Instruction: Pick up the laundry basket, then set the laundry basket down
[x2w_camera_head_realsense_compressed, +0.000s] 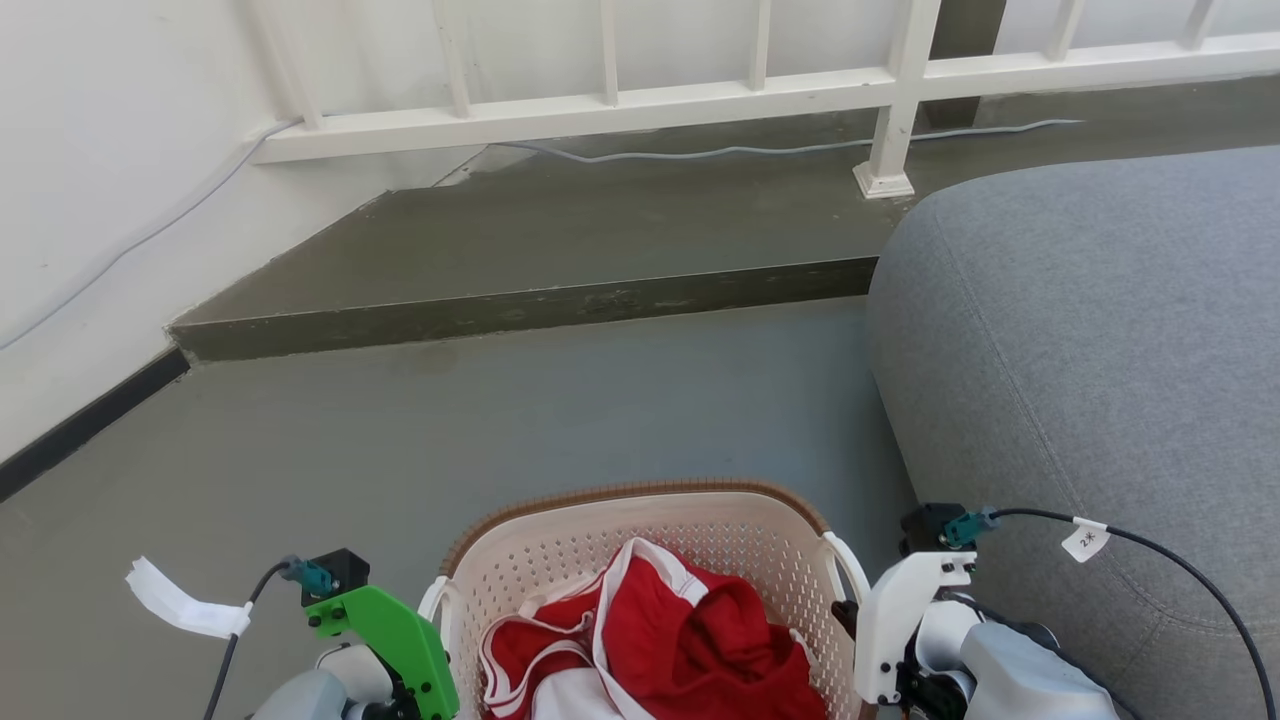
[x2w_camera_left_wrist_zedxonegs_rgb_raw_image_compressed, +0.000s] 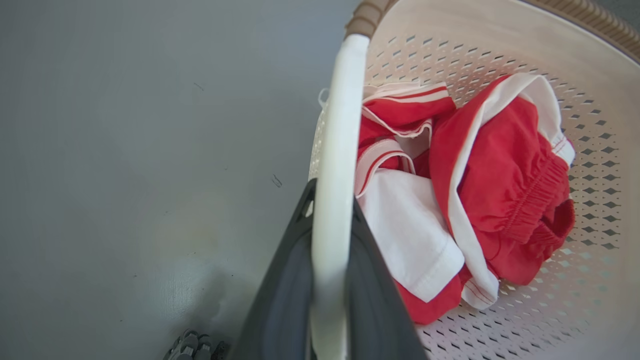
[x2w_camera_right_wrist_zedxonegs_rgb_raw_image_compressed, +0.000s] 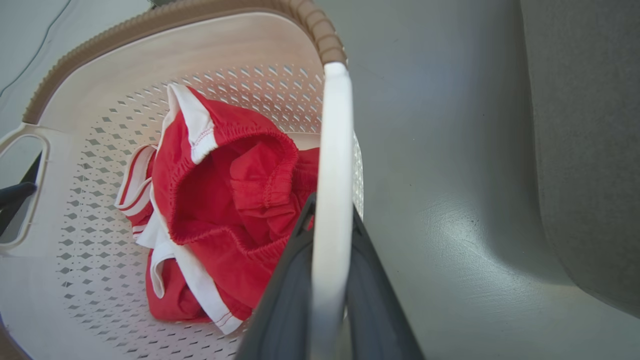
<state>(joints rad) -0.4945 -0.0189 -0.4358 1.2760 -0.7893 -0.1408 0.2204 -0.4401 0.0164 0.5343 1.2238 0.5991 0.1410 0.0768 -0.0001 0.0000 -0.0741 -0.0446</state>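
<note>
A grey sofa (x2w_camera_head_realsense_compressed: 1080, 330) borders the grey floor (x2w_camera_head_realsense_compressed: 500, 420). Just beside the sofa's left edge is the laundry basket (x2w_camera_head_realsense_compressed: 640, 510), which holds red-and-white clothes (x2w_camera_head_realsense_compressed: 700, 630). The left gripper (x2w_camera_left_wrist_zedxonegs_rgb_raw_image_compressed: 330, 200) is clamped on its left handle (x2w_camera_left_wrist_zedxonegs_rgb_raw_image_compressed: 335, 125), and the right gripper (x2w_camera_right_wrist_zedxonegs_rgb_raw_image_compressed: 331, 210) is clamped on its right handle (x2w_camera_right_wrist_zedxonegs_rgb_raw_image_compressed: 334, 140).

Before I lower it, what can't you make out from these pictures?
- Gap under the laundry basket: the head view's bottom edge cuts off its near half; in both wrist views its walls hide the floor beneath.
- Anything under the clothes: covered in every view.
- Grip of left gripper and right gripper: the white handles cover the inner faces of the fingers in the wrist views.
- Grey cushion's extent: cut off by the head view's right edge.
</note>
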